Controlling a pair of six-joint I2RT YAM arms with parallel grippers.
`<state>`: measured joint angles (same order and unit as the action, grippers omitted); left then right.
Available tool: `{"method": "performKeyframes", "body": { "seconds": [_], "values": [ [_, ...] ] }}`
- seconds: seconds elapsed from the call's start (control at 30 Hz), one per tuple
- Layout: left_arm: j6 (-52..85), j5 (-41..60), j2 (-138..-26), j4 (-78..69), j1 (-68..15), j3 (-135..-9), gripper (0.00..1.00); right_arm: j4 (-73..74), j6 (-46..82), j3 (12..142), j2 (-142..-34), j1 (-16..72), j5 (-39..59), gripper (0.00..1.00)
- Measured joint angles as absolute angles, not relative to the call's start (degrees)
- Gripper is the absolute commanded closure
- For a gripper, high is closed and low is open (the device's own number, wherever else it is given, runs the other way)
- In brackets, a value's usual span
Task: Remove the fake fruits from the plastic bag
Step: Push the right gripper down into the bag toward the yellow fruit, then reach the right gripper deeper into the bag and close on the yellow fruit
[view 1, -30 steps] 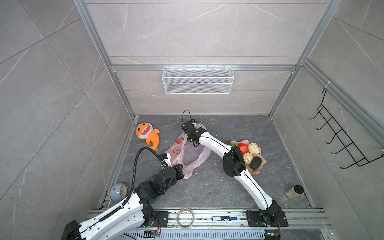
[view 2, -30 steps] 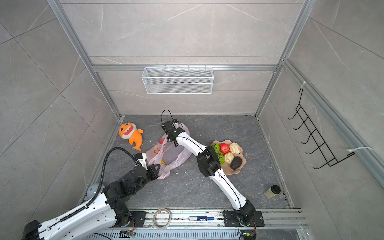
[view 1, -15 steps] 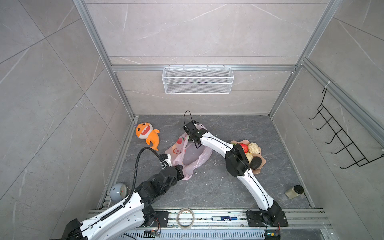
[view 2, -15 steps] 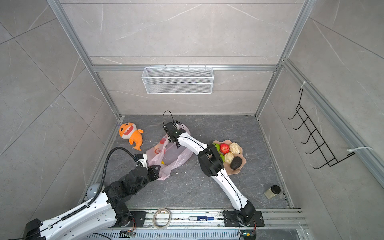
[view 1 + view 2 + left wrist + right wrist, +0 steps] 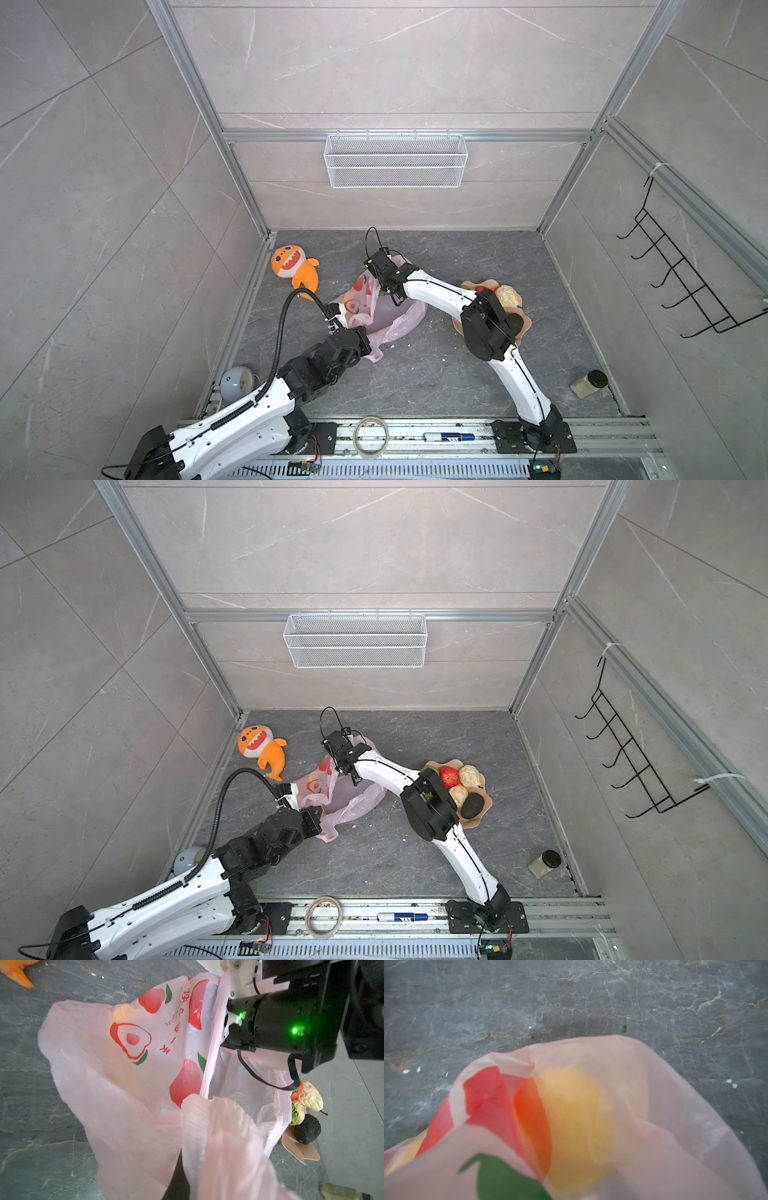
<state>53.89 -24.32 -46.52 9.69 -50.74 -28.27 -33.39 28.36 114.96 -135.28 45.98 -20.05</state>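
Observation:
The pink plastic bag (image 5: 390,320) (image 5: 353,800) lies crumpled on the grey floor. My left gripper (image 5: 359,332) (image 5: 316,816) is shut on its near edge, and film drapes over it in the left wrist view (image 5: 218,1147). My right gripper (image 5: 395,297) (image 5: 351,777) reaches into the bag's mouth, its fingers hidden by film. A yellow fruit (image 5: 575,1115) shows through the bag (image 5: 654,1105). A red apple (image 5: 449,776), cream lumpy pieces (image 5: 471,776), a dark avocado (image 5: 472,805) and a green piece (image 5: 432,769) sit in the peach bowl (image 5: 478,818).
An orange plush shark (image 5: 293,266) lies at the back left. A small jar (image 5: 588,384) stands at the front right. A tape roll (image 5: 371,436) and a marker (image 5: 449,437) rest on the front rail. A wire basket (image 5: 395,160) hangs on the back wall.
The right arm's elbow has swung slightly to the right, with its gripper still in the bag's mouth. The left gripper keeps its hold on the bag.

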Motion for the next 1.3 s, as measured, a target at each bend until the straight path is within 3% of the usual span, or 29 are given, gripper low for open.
{"method": "performKeyframes", "body": {
  "seconds": [0.43, 1.3],
  "values": [
    [52.23, -25.32, -48.1, 7.55, -50.74, -29.15, 1.0, -32.93, 30.26, 101.89, -125.95, 46.85, -14.39, 0.54],
    [48.95, -31.81, -48.77, 5.32, -50.74, -30.85, 1.0, -33.54, 28.64, 96.29, -122.02, 48.42, -12.6, 0.54]
  ]
}}
